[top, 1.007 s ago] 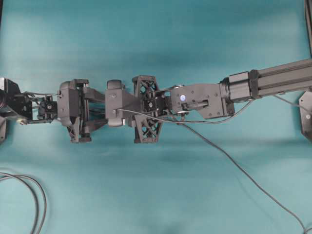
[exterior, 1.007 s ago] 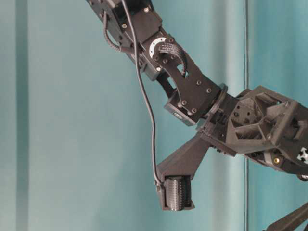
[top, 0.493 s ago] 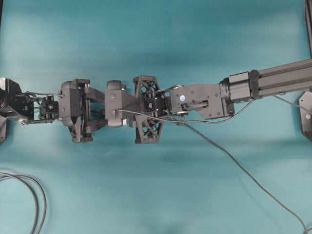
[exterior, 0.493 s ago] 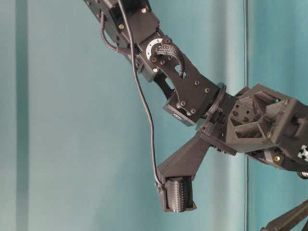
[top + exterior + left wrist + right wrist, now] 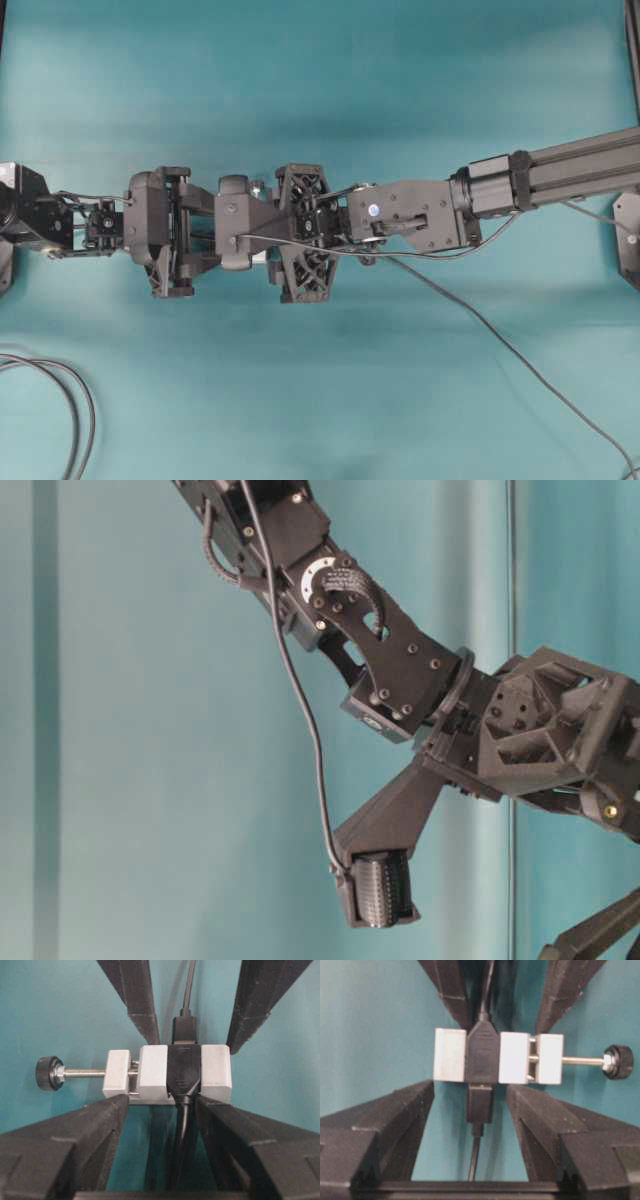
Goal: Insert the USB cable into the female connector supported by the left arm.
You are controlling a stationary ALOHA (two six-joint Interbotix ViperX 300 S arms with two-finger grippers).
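The right gripper (image 5: 471,1091) is seen spread wide in its own wrist view, and nothing is gripped. Clear teal gaps are left between each of its fingers (image 5: 395,1120) and the dark plug of the USB cable (image 5: 480,1102). The plug is seated in the black band of the female connector (image 5: 514,1057), and the thin cable is led back between the released fingers towards the camera.

From the left wrist view the same joint is shown from the other side. The left gripper (image 5: 161,1102) is also held wide apart. The white block of the female connector (image 5: 152,1072) is laid across its fingertips (image 5: 112,1110), and the dark cable tail is run down between them. No pinch on the block can be made out. Only here is the rod with its black knob (image 5: 48,1073) seen on the left of the picture. The right gripper's fingers are seen beyond, either side of the plug and apart from it.

From overhead both arms are met nose to nose over the teal table (image 5: 300,80), and the connector is mostly hidden beneath them. The USB cable (image 5: 500,345) is trailed off to the lower right, and looped dark cables (image 5: 70,400) are lying at the lower left. At table level only arm links and one wrist camera are shown.
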